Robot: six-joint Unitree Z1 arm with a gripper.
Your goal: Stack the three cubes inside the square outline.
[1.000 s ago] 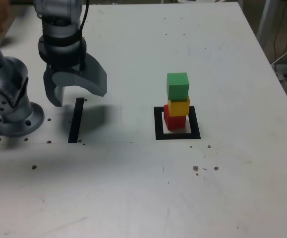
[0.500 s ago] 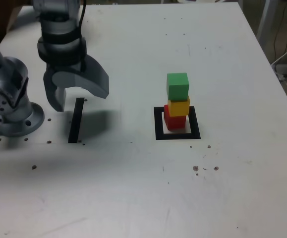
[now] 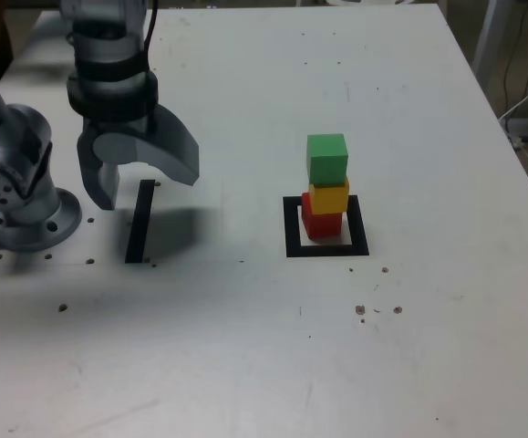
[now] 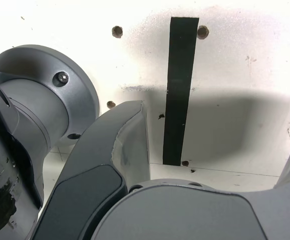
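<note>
Since a second ago my gripper [image 3: 139,179] has slid a little lower in the exterior view, while the stack has not shifted at all. I have the jaws spread wide with nothing between them, hanging over the straight black strip [image 3: 139,222] of tape; the wrist view confirms this, showing the strip [image 4: 180,90] running across bare white table [image 4: 245,75] in the gap, with one dark finger [image 4: 117,165] in the foreground and the base housing [image 4: 39,105] beside it. The three cubes are well apart from the gripper, toward the exterior view's right: the red cube [image 3: 320,224] sits on the white centre of the square outline [image 3: 292,228], the yellow cube [image 3: 328,197] rests on it, and the green cube [image 3: 326,159] tops the pile. The column is not perfectly plumb; the yellow and green blocks look nudged slightly toward the exterior view's right of the red one, and the green is turned a touch, but each rests flat on the block below. I read the stacking as done, which is why I am keeping the arm away from the tower: an empty, spread gripper over the strip cannot brush the cubes. From here I judge the only sensible thing is to stay clear, since any pass near the outline could topple that slightly offset top block.
</note>
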